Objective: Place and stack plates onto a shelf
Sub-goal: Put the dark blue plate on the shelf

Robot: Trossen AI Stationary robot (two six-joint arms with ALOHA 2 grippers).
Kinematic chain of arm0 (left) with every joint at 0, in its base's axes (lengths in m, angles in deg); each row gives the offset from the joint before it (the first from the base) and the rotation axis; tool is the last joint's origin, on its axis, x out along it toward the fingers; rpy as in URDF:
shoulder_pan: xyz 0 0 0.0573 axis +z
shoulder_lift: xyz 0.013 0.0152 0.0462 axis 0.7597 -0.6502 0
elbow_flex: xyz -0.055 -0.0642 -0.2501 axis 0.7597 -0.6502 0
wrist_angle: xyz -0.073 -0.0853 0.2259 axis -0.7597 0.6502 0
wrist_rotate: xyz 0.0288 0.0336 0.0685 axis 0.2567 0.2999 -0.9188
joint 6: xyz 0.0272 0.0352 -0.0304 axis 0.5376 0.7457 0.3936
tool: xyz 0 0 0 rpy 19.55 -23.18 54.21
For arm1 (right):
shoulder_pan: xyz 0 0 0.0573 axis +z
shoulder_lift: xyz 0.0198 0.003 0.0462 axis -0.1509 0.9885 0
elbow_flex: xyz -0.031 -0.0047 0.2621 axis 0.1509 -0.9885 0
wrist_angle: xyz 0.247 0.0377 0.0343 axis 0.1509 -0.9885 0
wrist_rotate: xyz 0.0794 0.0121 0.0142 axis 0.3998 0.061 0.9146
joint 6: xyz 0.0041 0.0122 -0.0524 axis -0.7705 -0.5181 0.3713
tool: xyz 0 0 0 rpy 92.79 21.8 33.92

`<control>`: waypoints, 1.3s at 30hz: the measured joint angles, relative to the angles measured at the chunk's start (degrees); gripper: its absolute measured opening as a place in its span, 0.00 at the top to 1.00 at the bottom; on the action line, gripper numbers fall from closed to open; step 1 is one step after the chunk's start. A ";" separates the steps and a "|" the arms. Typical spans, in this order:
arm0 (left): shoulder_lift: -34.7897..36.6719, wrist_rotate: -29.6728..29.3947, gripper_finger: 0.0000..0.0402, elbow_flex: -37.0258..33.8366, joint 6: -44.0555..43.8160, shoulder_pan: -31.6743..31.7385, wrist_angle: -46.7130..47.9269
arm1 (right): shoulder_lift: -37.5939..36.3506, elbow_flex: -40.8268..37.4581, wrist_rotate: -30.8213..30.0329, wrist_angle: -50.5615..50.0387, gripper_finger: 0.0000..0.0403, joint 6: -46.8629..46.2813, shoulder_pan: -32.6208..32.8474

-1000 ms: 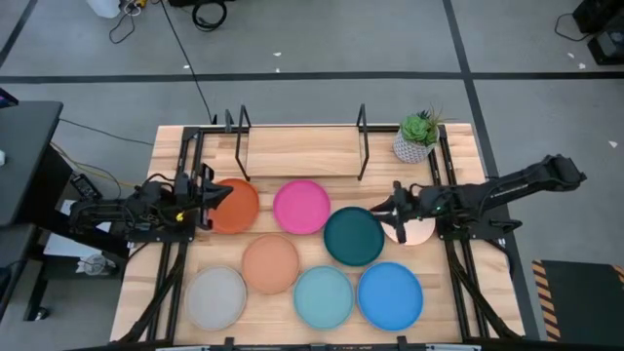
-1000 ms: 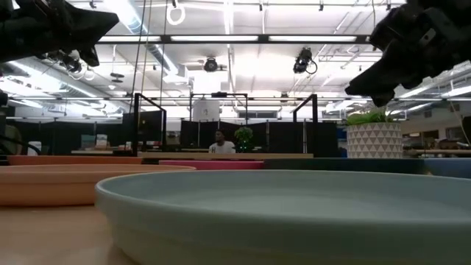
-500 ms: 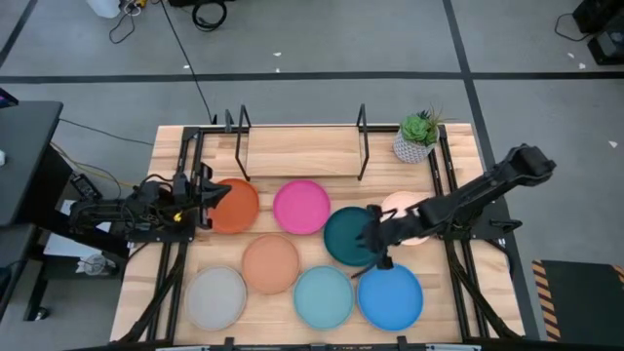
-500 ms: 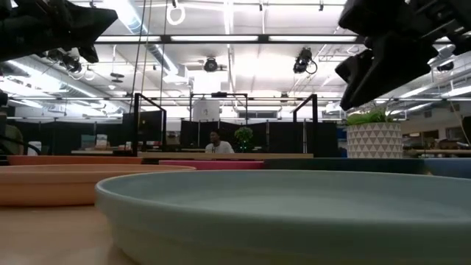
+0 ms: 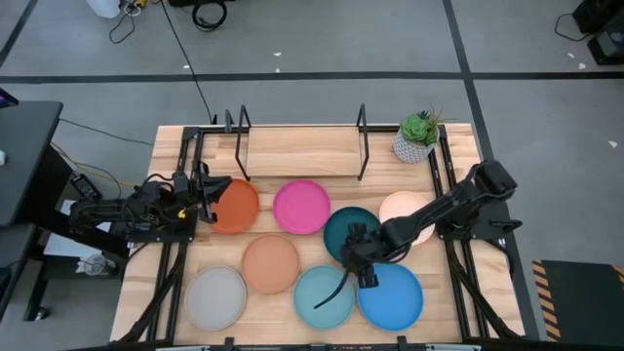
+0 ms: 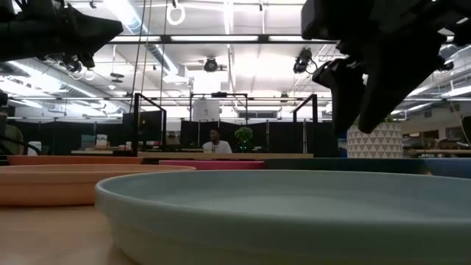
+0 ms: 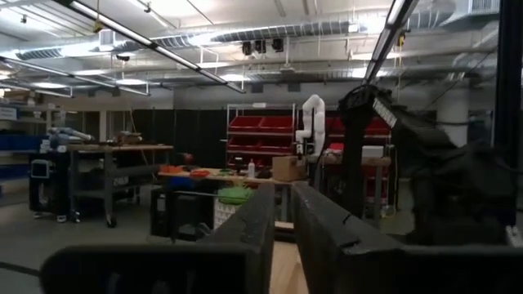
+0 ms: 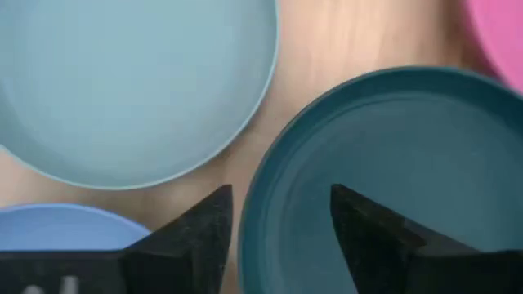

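Observation:
Eight plates lie flat on the tabletop: orange [image 5: 234, 206], magenta [image 5: 301, 207], dark teal [image 5: 346, 232], pale pink [image 5: 402, 212], salmon [image 5: 270, 263], grey [image 5: 216, 297], light turquoise [image 5: 323, 297] and blue [image 5: 390, 294]. The shelf [image 5: 302, 151] stands at the far edge. My right gripper [image 5: 358, 252] [image 8: 282, 204] is open and points down over the dark teal plate's near rim [image 8: 249, 196], one finger outside it and one over its inside. My left gripper [image 5: 207, 200] [image 7: 283, 212] is shut and level beside the orange plate's left edge.
A potted plant [image 5: 417, 136] in a white pot stands at the far right corner, beside the shelf. The low view is filled by the light turquoise plate [image 6: 294, 213], with the salmon plate [image 6: 73, 184] to its left. Bare wood shows between the shelf and the plates.
My right gripper has swung from above the pale pink plate toward the table's left and near side, tipped downward, and now stands over the dark teal plate's near rim. The pale pink plate is still partly covered by my right arm. No plate has moved.

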 joint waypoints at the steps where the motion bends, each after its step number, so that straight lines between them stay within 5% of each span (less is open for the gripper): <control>1: 0.00 -0.02 0.84 0.00 0.52 0.00 0.10 | 1.12 1.23 0.32 -1.04 0.43 -0.62 0.02; 11: 0.00 -1.11 0.67 0.01 5.22 0.00 1.49 | 10.47 9.48 -0.99 -10.39 0.49 -4.91 0.64; 22: 0.00 -1.09 0.66 0.00 4.88 0.00 1.50 | 12.70 10.16 -5.42 -13.00 0.65 -6.69 2.59; 39: 0.00 -1.05 0.66 0.00 4.73 0.00 1.46 | 13.08 11.68 -1.60 -16.20 0.89 -5.46 2.80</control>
